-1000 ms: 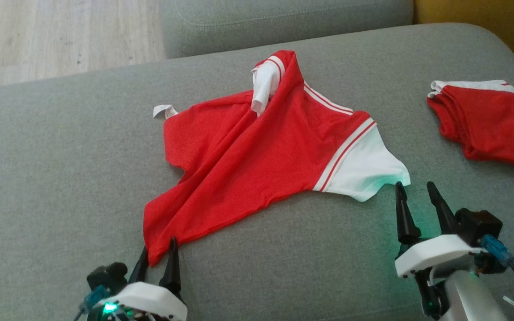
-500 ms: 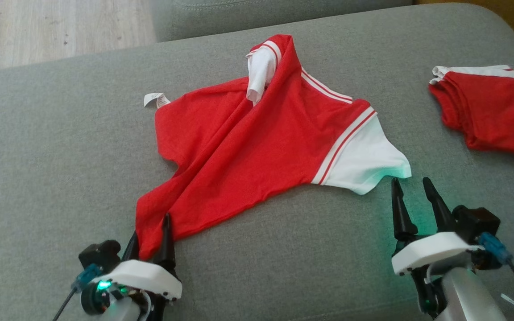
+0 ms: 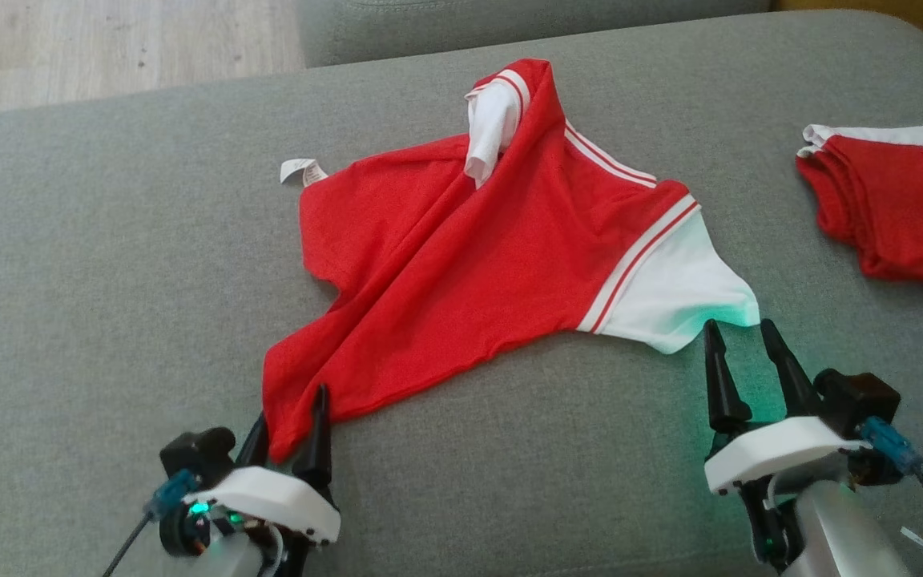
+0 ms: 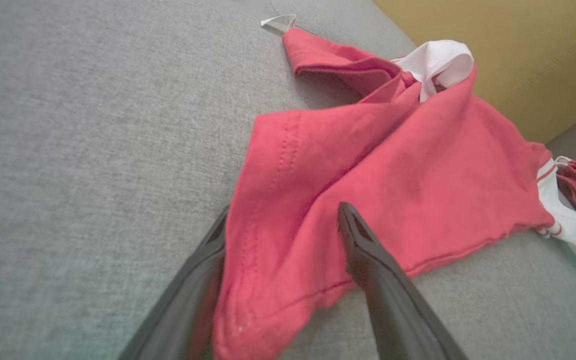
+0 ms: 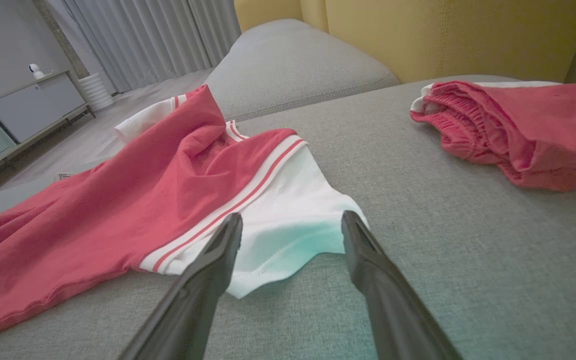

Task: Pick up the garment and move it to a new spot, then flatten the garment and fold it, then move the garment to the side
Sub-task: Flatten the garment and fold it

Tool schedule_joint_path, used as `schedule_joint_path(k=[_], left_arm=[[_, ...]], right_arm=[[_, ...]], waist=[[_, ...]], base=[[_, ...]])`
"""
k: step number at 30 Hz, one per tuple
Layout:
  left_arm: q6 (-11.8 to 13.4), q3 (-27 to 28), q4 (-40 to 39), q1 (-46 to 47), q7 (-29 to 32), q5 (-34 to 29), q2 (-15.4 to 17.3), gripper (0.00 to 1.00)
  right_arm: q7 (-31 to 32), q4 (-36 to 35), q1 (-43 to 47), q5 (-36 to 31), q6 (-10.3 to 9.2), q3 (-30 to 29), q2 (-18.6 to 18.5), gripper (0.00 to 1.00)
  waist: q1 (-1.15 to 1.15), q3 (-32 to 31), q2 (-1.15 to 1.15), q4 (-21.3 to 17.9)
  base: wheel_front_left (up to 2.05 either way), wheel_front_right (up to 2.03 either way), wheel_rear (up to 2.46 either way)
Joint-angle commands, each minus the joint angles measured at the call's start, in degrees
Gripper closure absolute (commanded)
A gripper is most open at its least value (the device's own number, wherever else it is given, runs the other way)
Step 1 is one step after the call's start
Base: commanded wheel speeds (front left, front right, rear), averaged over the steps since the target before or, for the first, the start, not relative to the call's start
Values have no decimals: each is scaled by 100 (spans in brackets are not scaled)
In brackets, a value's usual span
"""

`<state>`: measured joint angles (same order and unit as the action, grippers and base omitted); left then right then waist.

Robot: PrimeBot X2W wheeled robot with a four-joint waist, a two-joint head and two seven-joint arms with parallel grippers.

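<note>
Red garment [image 3: 461, 264], white striped sleeves, rumpled, partly spread on grey cushion [image 3: 109, 240]

T-shirt [image 3: 461, 264]: red body; white sleeves; red-and-white striped seams.
Care label [image 3: 301, 171]: white.
Folded shorts [image 3: 894, 208]: red, white band.
Sofa cushion [image 3: 109, 264]: grey weave.
Backrest [image 5: 443, 35]: mustard yellow.
Floor [image 3: 109, 40]: pale wood grain.

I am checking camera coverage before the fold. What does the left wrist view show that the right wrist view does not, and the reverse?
Left wrist view, not the right: the left gripper, open, the red hem corner between its fingers. Right wrist view, not the left: the right gripper, open before the white sleeve, plus curtains and a cabinet. Both: the red garment, the second red garment, the grey cushion.
</note>
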<state>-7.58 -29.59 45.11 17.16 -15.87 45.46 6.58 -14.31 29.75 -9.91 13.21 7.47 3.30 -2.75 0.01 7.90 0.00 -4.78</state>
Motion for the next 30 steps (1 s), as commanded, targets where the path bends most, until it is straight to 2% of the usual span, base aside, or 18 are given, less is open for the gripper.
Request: schedule_joint_path(k=[1,5,16,23,24,25,26,30], left_arm=[[9,131,46,-215,87,-74,48,0],[9,165,83,-344,87,-197,0,0],[9,-185,336,-251,87,-443,-8,0],[9,-231,377,-395,87,-348,12,0],[9,-228,374,-394,87,-345,16,8],[9,-214,361,-387,87,-357,22,42],[9,-206,350,-382,87,-367,23,100],[9,-152,210,-365,87,-427,39,100]], right_arm=[[-69,-134,-152,32,2,127,-12,0],[-69,-106,-148,39,2,157,-12,0],[-69,-67,-136,-75,2,94,-12,0],[-69,-43,-76,-92,2,17,-12,0],[-69,-41,-72,-91,2,2,-12,0],[-69,-39,-72,-91,2,-12,-12,0],[-69,-29,-74,-91,2,-31,-12,0],[-69,126,-110,-148,2,-226,-12,0]], waist=[[-1,-23,0,23],[-1,-78,0,24],[-1,-103,0,-48],[-1,-157,0,-19],[-1,-152,0,-5],[-1,-144,0,9],[-1,-137,0,22],[-1,-100,0,61]], base=[[0,0,0],[0,0,0],[0,0,0],[0,0,0],[0,0,0],[0,0,0],[0,0,0],[0,0,0]])
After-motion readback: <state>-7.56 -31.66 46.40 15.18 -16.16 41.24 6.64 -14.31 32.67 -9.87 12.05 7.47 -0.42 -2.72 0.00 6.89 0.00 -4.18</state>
